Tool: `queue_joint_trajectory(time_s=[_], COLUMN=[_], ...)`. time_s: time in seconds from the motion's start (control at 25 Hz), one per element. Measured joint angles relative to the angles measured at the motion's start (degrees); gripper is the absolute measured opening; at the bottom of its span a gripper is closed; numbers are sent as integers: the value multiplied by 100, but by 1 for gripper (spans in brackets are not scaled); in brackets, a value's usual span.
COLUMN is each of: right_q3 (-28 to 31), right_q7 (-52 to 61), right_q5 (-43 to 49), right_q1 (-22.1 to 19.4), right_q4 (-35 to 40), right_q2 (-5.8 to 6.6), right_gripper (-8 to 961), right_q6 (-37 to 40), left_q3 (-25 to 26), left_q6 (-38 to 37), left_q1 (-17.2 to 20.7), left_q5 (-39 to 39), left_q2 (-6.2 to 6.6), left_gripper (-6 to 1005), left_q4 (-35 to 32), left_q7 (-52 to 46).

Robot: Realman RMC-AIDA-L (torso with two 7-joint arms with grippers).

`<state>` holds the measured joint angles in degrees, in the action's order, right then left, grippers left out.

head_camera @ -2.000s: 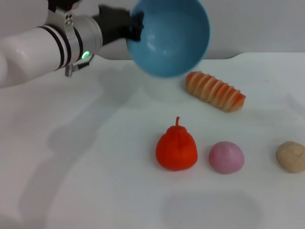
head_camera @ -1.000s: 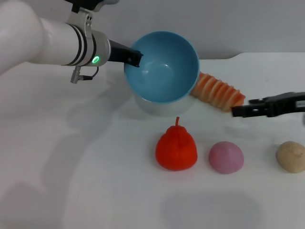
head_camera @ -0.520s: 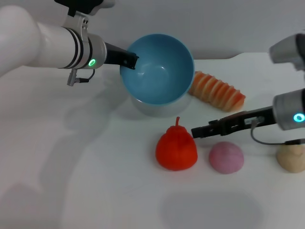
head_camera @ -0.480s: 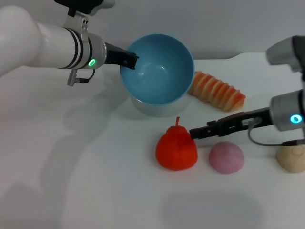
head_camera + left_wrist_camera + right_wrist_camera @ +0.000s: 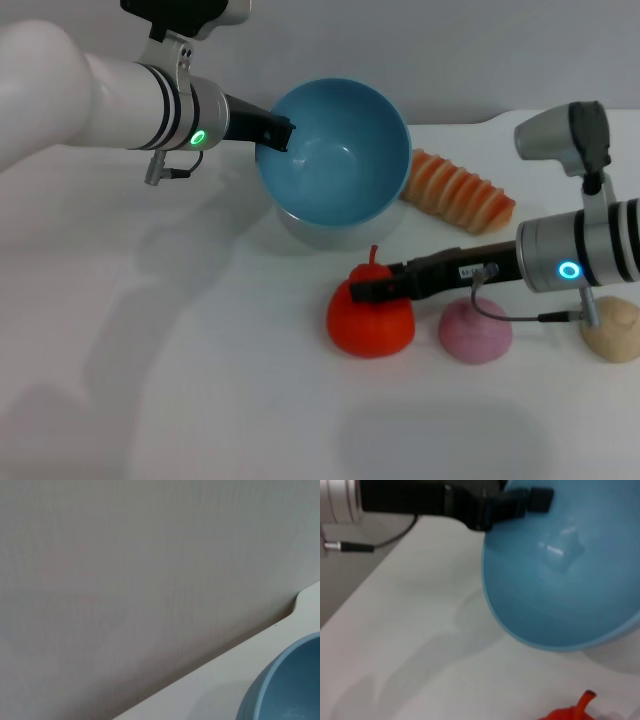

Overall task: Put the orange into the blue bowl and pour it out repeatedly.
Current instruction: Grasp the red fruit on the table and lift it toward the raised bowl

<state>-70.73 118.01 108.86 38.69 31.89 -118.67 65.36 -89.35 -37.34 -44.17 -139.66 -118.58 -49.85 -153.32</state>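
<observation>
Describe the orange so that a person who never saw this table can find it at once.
Start at the blue bowl, which the left claw holds tilted above the white table. Nearer the robot than the bowl, a row of three small lumps lies on the table; the orange is the leftmost one, with the right claw at its top. It alone is bright red-orange with a thin stem.

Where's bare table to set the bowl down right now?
Bare: the table on the robot's left of the orange, and the near strip. Crowded: the right gripper at the orange, pink ball, tan ball, bread loaf.
</observation>
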Motion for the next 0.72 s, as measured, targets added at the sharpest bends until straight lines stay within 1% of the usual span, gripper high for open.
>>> queue_joint_trajectory(time_s=[0.08,0.48,0.72], right_q3=[-10,-55,-162], right_q7=[16,-86,-209], right_q5=[81,270,264], right_q1=[46,51,25], right_q4=[-66,73,163], right_q2=[11,7,-4], right_gripper=[789,625,406], right_q6=[-9,-32,-19], left_q3=[-1,-4,-4], left_q6=[0,41,65], left_q1=[-4,-10,-12], left_q5=[0,-7,-9], left_q2=[0,2,1], left_gripper=[-1,-1,0], left_q4=[2,41,90], left_q7=[-4,-24,-25])
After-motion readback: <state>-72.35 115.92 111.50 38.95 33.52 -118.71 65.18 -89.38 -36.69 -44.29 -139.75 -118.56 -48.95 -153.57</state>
